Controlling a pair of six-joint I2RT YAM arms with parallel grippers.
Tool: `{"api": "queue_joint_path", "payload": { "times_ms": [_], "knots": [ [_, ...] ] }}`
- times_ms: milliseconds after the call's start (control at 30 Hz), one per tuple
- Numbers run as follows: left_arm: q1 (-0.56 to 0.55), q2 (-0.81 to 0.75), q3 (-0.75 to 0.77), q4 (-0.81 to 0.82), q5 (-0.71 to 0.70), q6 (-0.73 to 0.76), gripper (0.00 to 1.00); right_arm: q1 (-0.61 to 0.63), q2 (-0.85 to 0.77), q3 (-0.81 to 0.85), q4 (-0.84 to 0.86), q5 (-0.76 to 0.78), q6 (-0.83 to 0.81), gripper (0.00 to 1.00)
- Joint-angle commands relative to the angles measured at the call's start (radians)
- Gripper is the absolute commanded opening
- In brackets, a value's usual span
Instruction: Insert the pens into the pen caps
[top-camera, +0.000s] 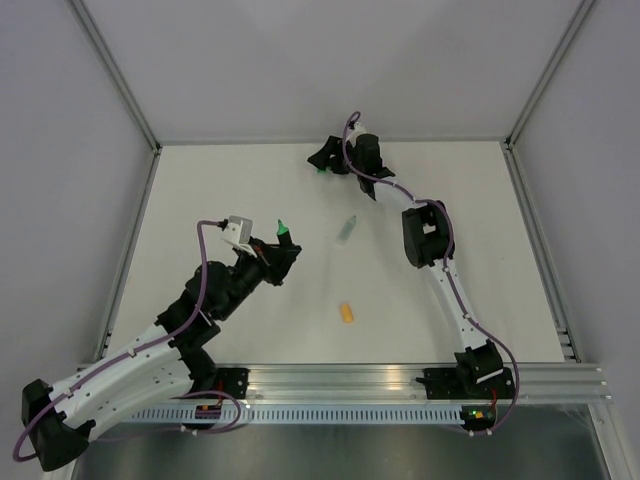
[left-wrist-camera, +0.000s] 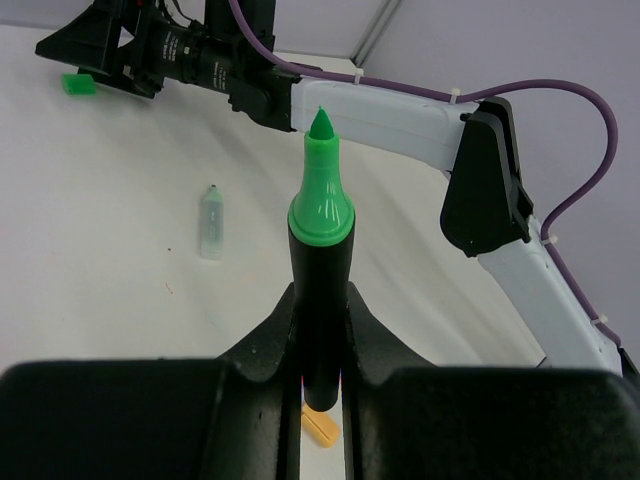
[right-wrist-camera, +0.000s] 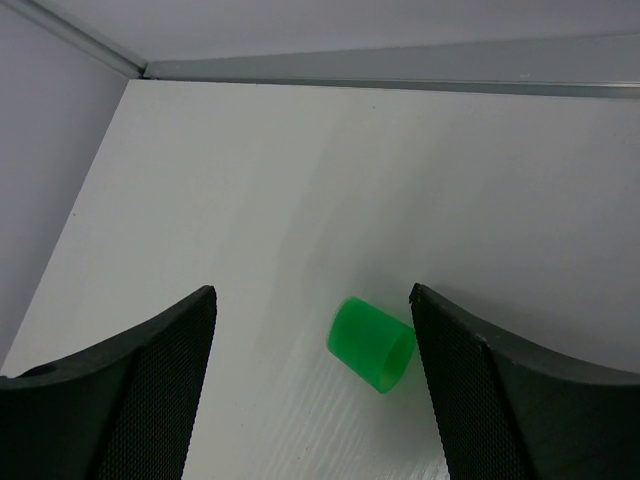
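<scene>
Closest up, in the left gripper (left-wrist-camera: 322, 315): black pen (left-wrist-camera: 321, 260), clamped by the lower barrel between both fingers, bare green tip pointing up. Held off the worktop (top-camera: 200, 190), left of its middle, about halfway between near and far edges.

Beyond that, flat on the worktop near its centre: pale pen (top-camera: 346, 229), lying roughly along the near-to-far line, well apart from both grippers.

Closer to the near edge, almost in line with the pale pen in the overhead view: orange-yellow cap (top-camera: 346, 314), on its side, alone.

Over by the far edge, near its middle: right gripper (right-wrist-camera: 312, 300), fingers spread wide, clamped on nothing. Between those fingers, on the worktop: green cap (right-wrist-camera: 372, 345), on its side, nearer the finger on the right of the wrist view. Contact with that finger impossible to tell.
</scene>
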Motion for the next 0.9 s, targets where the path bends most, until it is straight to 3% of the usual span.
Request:
{"api": "queue_joint_path", "payload": {
  "times_ms": [0,133,300,667,867],
  "knots": [
    [0.002,-0.017,-0.003,0.017,-0.002,-0.022,0.02,0.027,-0.036,0.027,-0.138,-0.065,-0.13,0.85],
    [0.002,-0.03,-0.007,0.017,-0.007,-0.025,0.02,0.06,-0.071,-0.006,-0.224,-0.055,-0.248,0.85],
    [0.002,-0.043,-0.009,0.012,-0.015,-0.022,0.02,0.106,-0.126,-0.058,-0.319,0.064,-0.391,0.84],
    [0.002,-0.087,-0.014,0.0,-0.024,-0.026,0.02,0.171,-0.152,-0.052,-0.39,0.244,-0.46,0.76],
    [0.002,-0.101,-0.015,-0.003,-0.024,-0.028,0.02,0.191,-0.14,-0.032,-0.399,0.353,-0.398,0.76]
  ]
}}
